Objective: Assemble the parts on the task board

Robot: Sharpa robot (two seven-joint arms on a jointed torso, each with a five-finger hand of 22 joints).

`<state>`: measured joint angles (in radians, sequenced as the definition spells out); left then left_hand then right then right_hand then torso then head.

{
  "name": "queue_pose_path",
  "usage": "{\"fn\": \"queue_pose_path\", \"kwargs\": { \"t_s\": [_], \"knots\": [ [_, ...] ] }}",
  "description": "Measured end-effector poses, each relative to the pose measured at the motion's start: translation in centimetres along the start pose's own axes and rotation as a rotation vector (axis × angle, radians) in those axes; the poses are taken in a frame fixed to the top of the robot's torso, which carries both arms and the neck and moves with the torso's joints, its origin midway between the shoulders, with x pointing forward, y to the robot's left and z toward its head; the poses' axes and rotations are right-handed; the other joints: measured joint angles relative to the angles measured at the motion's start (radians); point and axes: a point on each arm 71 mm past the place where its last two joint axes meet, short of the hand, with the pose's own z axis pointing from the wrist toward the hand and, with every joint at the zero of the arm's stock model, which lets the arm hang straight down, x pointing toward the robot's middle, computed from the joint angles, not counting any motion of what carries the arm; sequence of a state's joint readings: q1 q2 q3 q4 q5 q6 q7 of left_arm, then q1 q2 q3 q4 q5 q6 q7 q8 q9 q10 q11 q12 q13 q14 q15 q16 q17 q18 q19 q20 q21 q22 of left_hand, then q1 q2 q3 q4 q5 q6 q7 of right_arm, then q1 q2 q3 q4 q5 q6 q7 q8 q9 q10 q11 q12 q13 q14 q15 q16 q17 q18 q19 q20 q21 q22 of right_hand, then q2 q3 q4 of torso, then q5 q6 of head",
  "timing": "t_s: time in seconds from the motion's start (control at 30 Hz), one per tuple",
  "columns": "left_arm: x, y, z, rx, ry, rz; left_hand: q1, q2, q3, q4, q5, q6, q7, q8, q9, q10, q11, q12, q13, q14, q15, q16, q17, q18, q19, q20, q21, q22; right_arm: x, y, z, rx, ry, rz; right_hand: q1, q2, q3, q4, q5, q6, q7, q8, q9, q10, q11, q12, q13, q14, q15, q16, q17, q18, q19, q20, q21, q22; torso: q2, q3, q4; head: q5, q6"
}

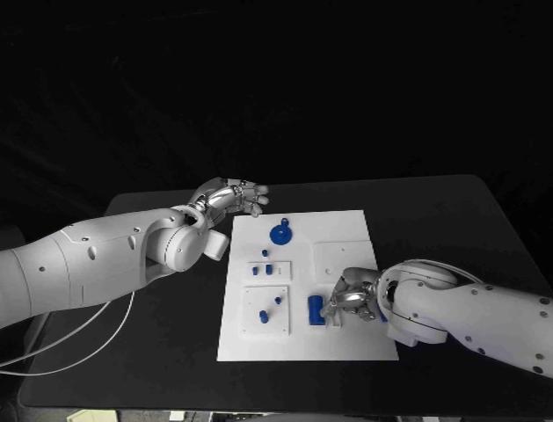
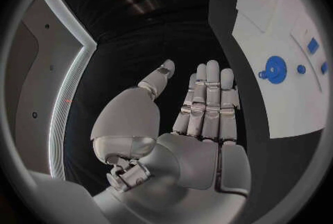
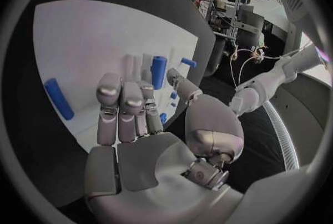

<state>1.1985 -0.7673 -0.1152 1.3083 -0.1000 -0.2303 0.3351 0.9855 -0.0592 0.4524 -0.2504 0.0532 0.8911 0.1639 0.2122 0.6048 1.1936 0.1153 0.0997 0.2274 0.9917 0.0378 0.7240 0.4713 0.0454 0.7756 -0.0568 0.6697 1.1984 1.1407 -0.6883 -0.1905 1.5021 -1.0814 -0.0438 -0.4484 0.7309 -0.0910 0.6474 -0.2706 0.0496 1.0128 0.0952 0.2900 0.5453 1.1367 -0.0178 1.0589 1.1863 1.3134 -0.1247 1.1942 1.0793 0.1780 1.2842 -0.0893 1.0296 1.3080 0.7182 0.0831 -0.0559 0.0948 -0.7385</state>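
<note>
While the right hand [image 1: 355,299] hovers released over the task board [image 1: 339,230] beside a blue cylinder [image 1: 316,309], the left hand [image 1: 232,197], fingers apart, holds nothing off the board's far-left corner above the desk [image 1: 454,220].

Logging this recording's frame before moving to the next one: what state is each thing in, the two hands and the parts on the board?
Left robot hand: open, fingers straight, holding nothing, beside the board's far left corner.
Right robot hand: open over the board's near right part, nothing in it.
Task board: flat on the table.
Round blue part: on the board's far part.
Blue bar: lying loose beside the right robot hand.
</note>
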Motion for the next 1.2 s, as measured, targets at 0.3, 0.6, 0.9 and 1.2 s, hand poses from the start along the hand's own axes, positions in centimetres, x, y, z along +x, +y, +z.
{"fn": "queue_pose_path", "kwargs": {
  "t_s": [0.3,0.6,0.9,1.2],
  "knots": [
    [0.0,0.0,0.0,-0.001,0.000,0.000,0.000,0.000,0.002,0.002,0.000,0.000,0.000,0.000,0.000,0.000,0.000,0.000,0.000,0.000,0.000,0.000,0.001,-0.001,0.000,0.000,0.000,0.000,-4.7,-1.6,-2.6,-0.009,-0.120,0.059,0.003,-0.021,0.000,0.000,0.000,-0.025,0.004,-0.012,-0.001,0.005,0.006,0.006,0.013,0.003,0.003,0.000,0.004,0.000,0.003,-0.002,-0.001,0.000,0.000,0.0002,-0.0006,-0.012,0.014],
    [0.0,0.0,0.0,-0.001,0.001,0.000,0.000,0.000,0.002,0.002,0.000,0.000,0.000,0.000,0.000,0.000,0.000,0.000,0.000,0.000,0.000,-0.004,0.001,-0.002,0.000,0.000,0.000,0.001,-7.6,-4.1,-4.4,0.052,-0.177,0.025,0.023,-0.022,-0.004,-0.004,0.000,-0.021,0.002,0.009,0.025,0.005,0.005,0.013,0.022,0.003,0.003,0.000,0.008,0.000,0.007,-0.004,0.003,0.000,-0.001,0.0002,-0.0020,-0.026,0.024],
    [0.0,0.0,0.0,-0.001,0.001,0.000,0.000,0.000,0.002,0.002,0.000,0.000,0.000,0.000,0.000,0.000,0.000,0.000,0.000,0.000,0.000,-0.004,0.002,-0.003,0.000,0.000,0.000,0.001,-7.7,-5.9,-4.8,0.131,-0.171,-0.111,0.031,-0.027,-0.004,-0.004,0.000,0.004,-0.009,0.031,0.059,0.027,-0.006,0.033,0.041,0.010,0.003,0.000,0.009,0.000,0.009,-0.002,0.008,0.000,0.000,0.0008,-0.0008,-0.038,0.031],
    [0.0,0.0,0.0,-0.001,0.001,0.000,0.000,0.000,0.002,0.002,0.000,0.000,0.000,0.000,-0.001,0.000,0.000,0.000,0.001,0.000,0.000,-0.004,0.003,0.002,0.000,0.000,0.000,0.002,-6.2,-6.9,-4.4,0.198,-0.117,-0.229,0.003,-0.034,-0.018,0.021,0.000,0.005,-0.010,0.035,0.082,0.026,-0.007,0.023,0.035,0.006,0.000,0.001,0.010,0.000,0.009,-0.002,0.008,0.000,0.001,0.0009,0.0000,-0.046,0.030]
  ]
}}
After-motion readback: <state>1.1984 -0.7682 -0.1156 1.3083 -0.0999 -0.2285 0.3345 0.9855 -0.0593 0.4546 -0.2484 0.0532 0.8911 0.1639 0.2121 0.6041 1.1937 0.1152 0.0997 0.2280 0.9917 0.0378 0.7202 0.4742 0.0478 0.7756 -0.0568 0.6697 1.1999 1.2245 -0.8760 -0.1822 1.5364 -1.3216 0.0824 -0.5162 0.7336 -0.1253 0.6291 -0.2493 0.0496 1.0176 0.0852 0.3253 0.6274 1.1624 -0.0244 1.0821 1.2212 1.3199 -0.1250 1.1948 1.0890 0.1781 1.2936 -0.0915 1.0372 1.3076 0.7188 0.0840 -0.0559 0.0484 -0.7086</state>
